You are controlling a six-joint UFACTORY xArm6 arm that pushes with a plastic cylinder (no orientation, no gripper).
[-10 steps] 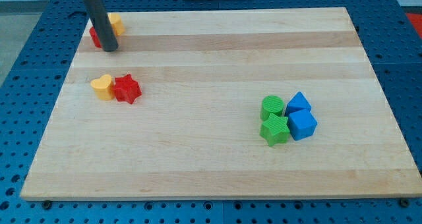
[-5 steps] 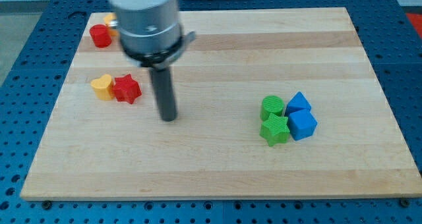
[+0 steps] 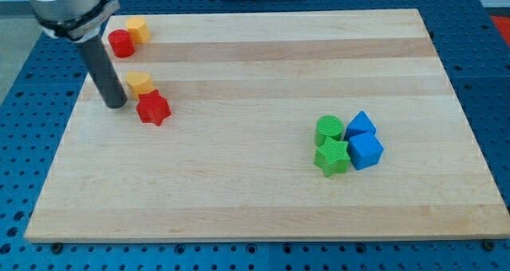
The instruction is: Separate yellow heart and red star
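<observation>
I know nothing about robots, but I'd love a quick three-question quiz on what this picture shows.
1. True or false: my tip sits on the view's right of the red star.
2. Which block lies nearest the yellow heart? A) green star B) red star C) blue cube
3. Fill in: the board holds ___ blue blocks.

Key: 1. False, it is on the view's left. 2. B, just below the heart and about touching it. 3. Two.
</observation>
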